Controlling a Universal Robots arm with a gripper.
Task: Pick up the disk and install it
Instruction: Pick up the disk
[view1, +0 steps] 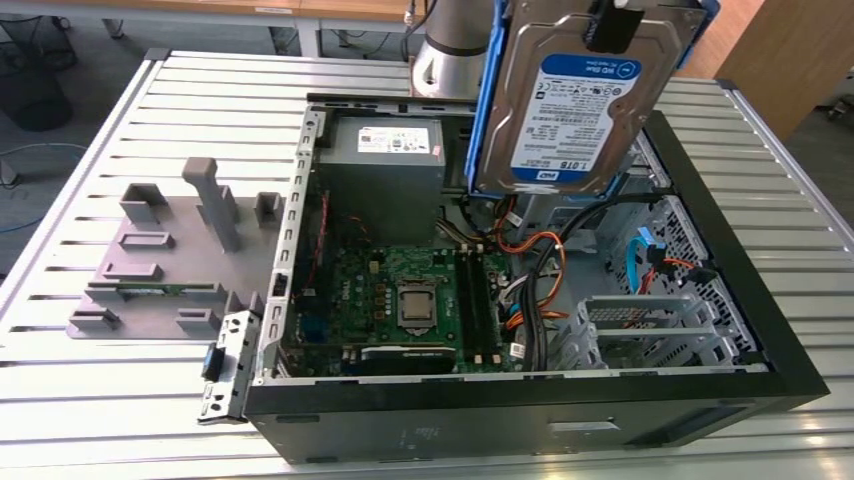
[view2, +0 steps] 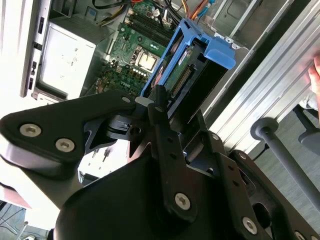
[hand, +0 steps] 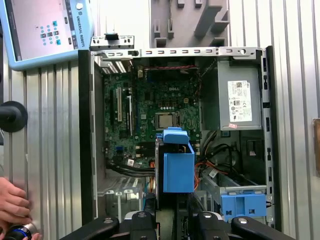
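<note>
Exterior view: a grey moulded fixture (view1: 160, 250) lies on the slatted table (view1: 107, 400) at the frame's left, just beside the open computer case (view1: 534, 420). Inside the case, the power supply (view1: 387, 145) sits at upper centre, with the motherboard (view1: 400, 295) below it. Right of centre, at the top of the frame, the disk (view1: 567, 110) hangs upright in its blue bracket with its label to the camera, above the case and touching nothing in it. The gripper (view1: 617, 25) grasps it from above. In the second wrist view its fingers (view2: 159, 100) are clenched on the disk's narrow end. At lower right stands the metal drive cage (view1: 647, 320), and orange cables (view1: 541, 250) loop between it and the motherboard.

In the first wrist view the disk (hand: 177, 170) hangs over the case's interior, and a person's hand (hand: 12, 205) rests on the table outside the case wall.

The step in hand appears to be carrying the disk over the case. The hold is at one end with the weight hanging below, so the clamp must stay firm and the motion slow. The bracket should be held square to the cage, clear of the cables and the case rim.
</note>
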